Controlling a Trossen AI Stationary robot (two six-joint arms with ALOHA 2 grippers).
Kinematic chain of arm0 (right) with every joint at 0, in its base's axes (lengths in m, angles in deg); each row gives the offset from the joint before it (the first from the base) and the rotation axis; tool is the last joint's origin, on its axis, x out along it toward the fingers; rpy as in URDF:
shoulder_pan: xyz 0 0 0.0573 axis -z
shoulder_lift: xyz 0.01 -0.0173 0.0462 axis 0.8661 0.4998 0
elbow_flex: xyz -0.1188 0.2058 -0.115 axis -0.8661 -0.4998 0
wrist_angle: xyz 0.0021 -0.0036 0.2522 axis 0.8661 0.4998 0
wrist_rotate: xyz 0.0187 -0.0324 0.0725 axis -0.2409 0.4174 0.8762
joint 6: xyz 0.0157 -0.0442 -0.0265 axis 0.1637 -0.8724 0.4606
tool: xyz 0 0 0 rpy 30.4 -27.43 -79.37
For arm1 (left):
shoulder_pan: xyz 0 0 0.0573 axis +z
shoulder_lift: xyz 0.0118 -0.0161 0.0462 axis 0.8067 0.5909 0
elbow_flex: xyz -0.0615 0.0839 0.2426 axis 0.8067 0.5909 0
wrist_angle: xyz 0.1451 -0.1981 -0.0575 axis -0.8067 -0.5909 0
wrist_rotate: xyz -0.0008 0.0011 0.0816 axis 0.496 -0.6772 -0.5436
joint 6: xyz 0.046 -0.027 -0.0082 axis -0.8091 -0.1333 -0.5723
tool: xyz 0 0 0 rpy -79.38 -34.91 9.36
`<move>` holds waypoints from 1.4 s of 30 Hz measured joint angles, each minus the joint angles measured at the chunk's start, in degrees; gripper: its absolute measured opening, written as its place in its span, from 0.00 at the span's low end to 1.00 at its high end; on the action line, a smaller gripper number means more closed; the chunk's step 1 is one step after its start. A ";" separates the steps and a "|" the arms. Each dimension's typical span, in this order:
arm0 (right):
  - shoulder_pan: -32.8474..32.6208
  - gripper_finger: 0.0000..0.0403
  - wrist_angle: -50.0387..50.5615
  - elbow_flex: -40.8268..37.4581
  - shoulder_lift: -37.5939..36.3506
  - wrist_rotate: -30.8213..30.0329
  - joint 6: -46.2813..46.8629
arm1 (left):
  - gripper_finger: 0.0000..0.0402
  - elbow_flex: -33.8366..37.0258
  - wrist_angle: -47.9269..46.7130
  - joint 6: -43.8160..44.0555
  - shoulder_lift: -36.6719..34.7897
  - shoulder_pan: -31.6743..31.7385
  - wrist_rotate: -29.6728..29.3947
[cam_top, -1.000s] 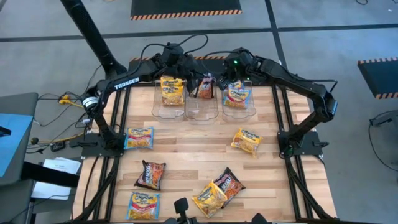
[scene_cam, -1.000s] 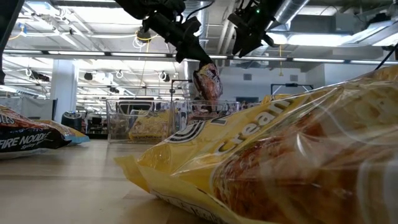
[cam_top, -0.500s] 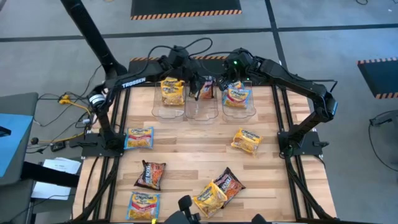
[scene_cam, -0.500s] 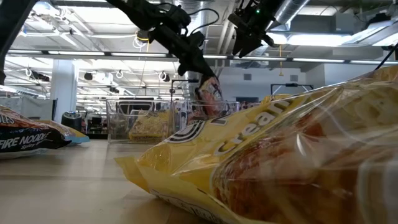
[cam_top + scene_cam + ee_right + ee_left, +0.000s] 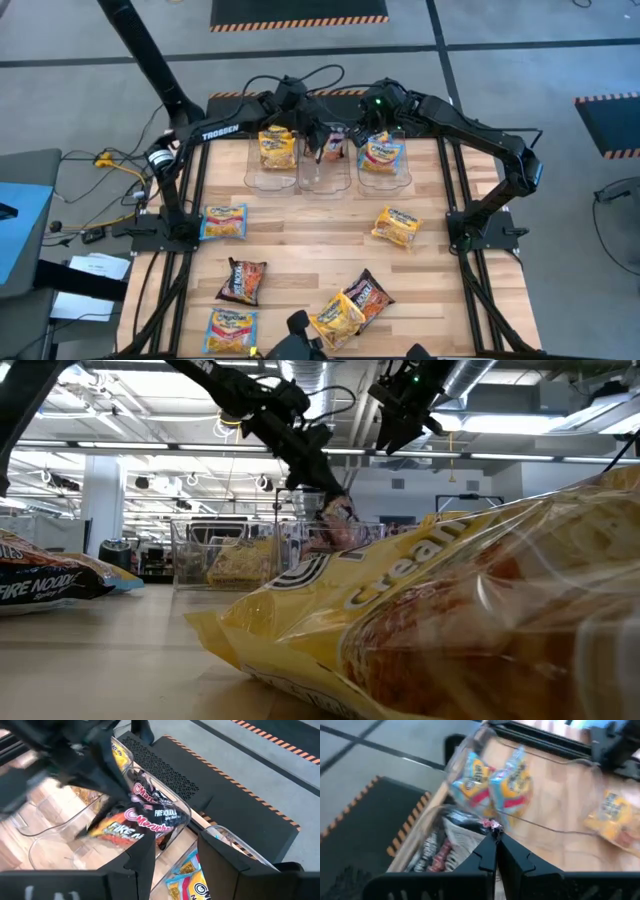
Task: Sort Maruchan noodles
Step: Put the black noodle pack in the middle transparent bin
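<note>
Three clear bins stand in a row at the far middle. The left bin (image 5: 262, 165) holds a yellow Maruchan packet (image 5: 277, 148). The right bin (image 5: 385, 175) holds light blue packets (image 5: 381, 152). My left gripper (image 5: 322, 140) is shut on a dark maroon packet (image 5: 150, 817) that hangs in the middle bin (image 5: 325, 172). My right gripper (image 5: 366, 126) hovers open over the right bin's far left corner, holding nothing. Several more packets lie flat on the near table. My left gripper pinches the dark packet's crimped upper edge (image 5: 490, 825) between its two shut fingers. The fingers (image 5: 322, 478) slant down from the table's left. The packet (image 5: 338, 520) hangs below them, its lower part down between the middle bin's walls; whether it touches the bin's floor I cannot tell.
Loose packets lie on the wood: blue (image 5: 224, 221) at the left, dark (image 5: 242, 281) and blue (image 5: 230, 328) at the near left, yellow (image 5: 337, 318) and dark (image 5: 368, 295) near the front, yellow (image 5: 397, 226) at the right. Cables trail behind the bins.
My left gripper has gone down and toward the table's right, still shut, lowering the dark packet from above the bin rims into the middle bin.
</note>
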 joint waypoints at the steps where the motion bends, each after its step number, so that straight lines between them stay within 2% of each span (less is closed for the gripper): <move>1: 0.00 0.42 0.03 0.00 0.00 -0.02 0.00 | 0.00 -0.02 0.41 0.03 0.55 0.04 -0.60; 7: 0.02 0.42 0.79 0.00 0.02 -0.04 -0.04 | 0.00 0.00 -2.36 0.87 1.81 0.97 -0.25; 19: 0.73 0.42 1.27 0.00 0.02 -0.07 -0.01 | 0.00 0.00 -6.60 4.30 1.81 1.62 -5.46; 24: 0.74 0.42 1.27 0.00 0.04 -0.07 -0.01 | 0.02 0.00 -8.17 3.86 1.81 1.76 -5.27; 33: 0.74 0.42 1.25 0.00 0.03 -0.07 0.03 | 0.18 0.00 -13.30 1.92 1.81 1.78 -5.20; 42: 0.74 0.42 1.27 0.00 0.04 -0.07 0.05 | 0.32 0.00 -17.50 3.51 1.81 1.93 -4.86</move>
